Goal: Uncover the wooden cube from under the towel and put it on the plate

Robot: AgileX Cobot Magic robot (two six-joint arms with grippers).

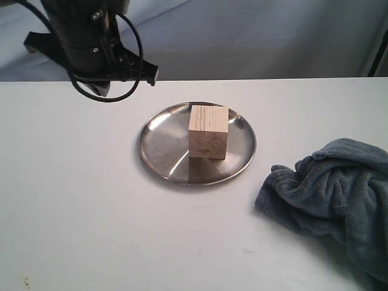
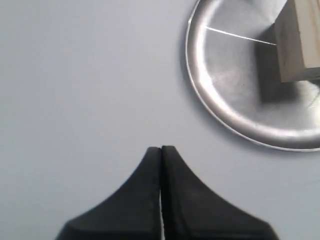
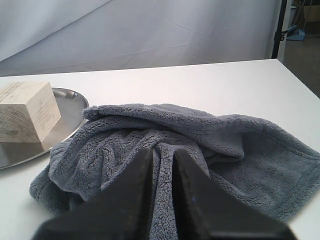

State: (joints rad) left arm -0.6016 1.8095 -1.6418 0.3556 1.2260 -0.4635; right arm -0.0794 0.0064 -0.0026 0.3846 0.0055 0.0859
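The pale wooden cube [image 1: 208, 131] stands upright on the shiny steel plate [image 1: 159, 148] in the middle of the table. The grey-blue towel [image 1: 339, 194] lies crumpled to the right of the plate, off the cube. In the left wrist view my left gripper [image 2: 161, 149] is shut and empty above bare table, beside the plate [image 2: 225, 75] and cube [image 2: 300, 40]. My right gripper [image 3: 162, 152] is out of the exterior view; its fingers are closed on nothing, short of the towel [image 3: 210, 130]. The cube [image 3: 27, 111] and the plate's rim [image 3: 72, 100] show beyond it.
The left arm's black body [image 1: 91, 42] with looped cables hangs over the table's far left. A grey backdrop hangs behind the white table [image 1: 73, 200]. The table's right edge [image 3: 295, 80] runs close to the towel.
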